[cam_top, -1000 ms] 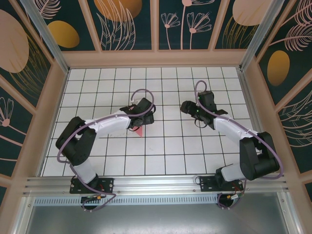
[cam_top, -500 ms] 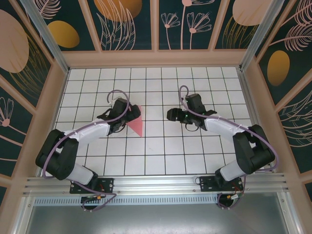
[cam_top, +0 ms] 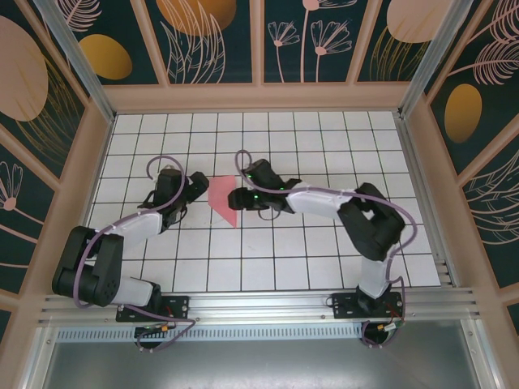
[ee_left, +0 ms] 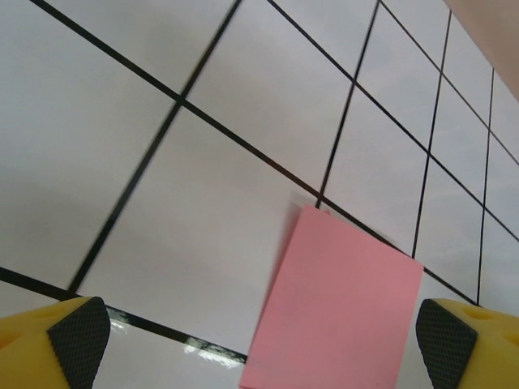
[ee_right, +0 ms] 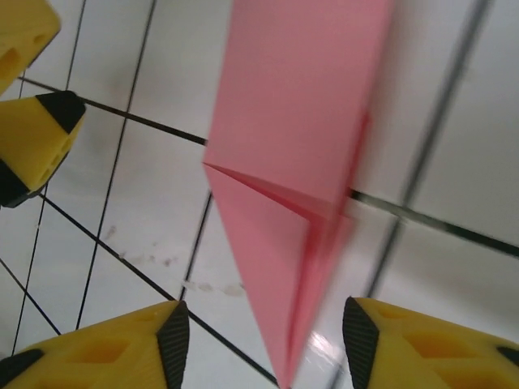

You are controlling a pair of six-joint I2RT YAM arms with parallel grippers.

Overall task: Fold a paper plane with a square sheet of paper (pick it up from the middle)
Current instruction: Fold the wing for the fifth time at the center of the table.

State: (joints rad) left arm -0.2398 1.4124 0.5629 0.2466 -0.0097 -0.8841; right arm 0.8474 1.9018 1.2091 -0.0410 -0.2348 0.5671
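The pink sheet of paper lies flat on the white grid table, folded into a dart shape whose point faces the near side. My left gripper sits just left of it and is open; in the left wrist view the paper's square end lies low between the wide-apart fingertips of that gripper. My right gripper is at the paper's right edge. In its wrist view the layered pointed tip lies between the black pads of the right gripper, which is open, with a gap on each side.
Wooden frame walls with patterned panels enclose the table on three sides. The left gripper's yellow fingers show at the upper left of the right wrist view, close to the paper. White tiles lie bare in front of and behind both arms.
The left gripper has opened wide and drawn back to the left, uncovering the paper. The right arm has swung left across the table to the paper, its jaws narrowing.
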